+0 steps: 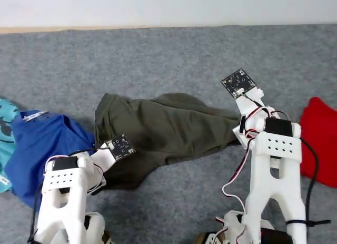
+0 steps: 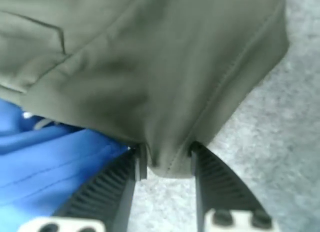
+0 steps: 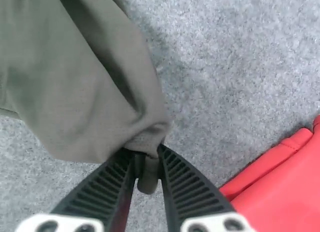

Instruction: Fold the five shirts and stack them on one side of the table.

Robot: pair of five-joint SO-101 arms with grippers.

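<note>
In your high view the teal shirt is cut off by the left edge of the frame and the red shirt by the right edge, so you see only part of each. The blue shirt lies at the lower left, its right side tucked under the green shirt. That one sprawls crumpled across the middle of the grey table. From above, each arm's wrist covers the tip of its tool, and the jaws are plain in the wrist views. Your left tool has its jaws a little apart, with a folded hem of the green shirt filling the gap but not yet pinched. The blue shirt lies just beside it. Your right tool has its jaws nearly together, clamped on a small bunched corner of the green shirt, with the red shirt near it on the table. In the high view the left arm meets the green shirt at its lower left edge, the right arm at its right end.
</note>
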